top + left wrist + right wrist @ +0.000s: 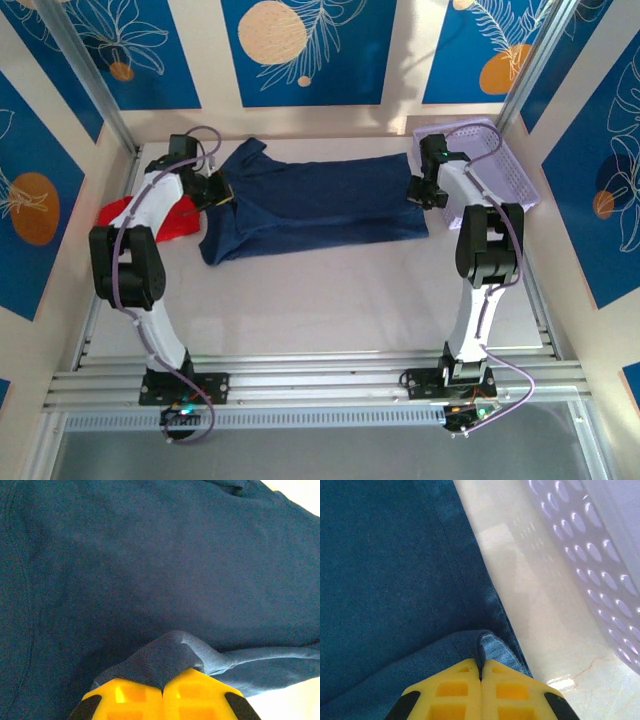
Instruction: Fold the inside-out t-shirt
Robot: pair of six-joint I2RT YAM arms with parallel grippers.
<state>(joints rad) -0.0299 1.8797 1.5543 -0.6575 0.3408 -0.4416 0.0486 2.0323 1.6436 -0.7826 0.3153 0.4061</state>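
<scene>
Left fingers [135, 700], right fingers [455, 692] pinching soft navy t-shirt [320, 205]; perforated lilac basket [505, 165]

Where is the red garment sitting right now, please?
In the top view, the red garment lies far left, partly under the left arm, beside the navy t-shirt.

navy t-shirt [320, 205] stretched across bench [350, 300]; left gripper [222, 193] at left end, right gripper [420, 188] at right end. red garment [150, 218] left, lilac basket [500, 165] right.

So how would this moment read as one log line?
left gripper: shut on t-shirt | right gripper: shut on t-shirt | t-shirt lying on table
</scene>
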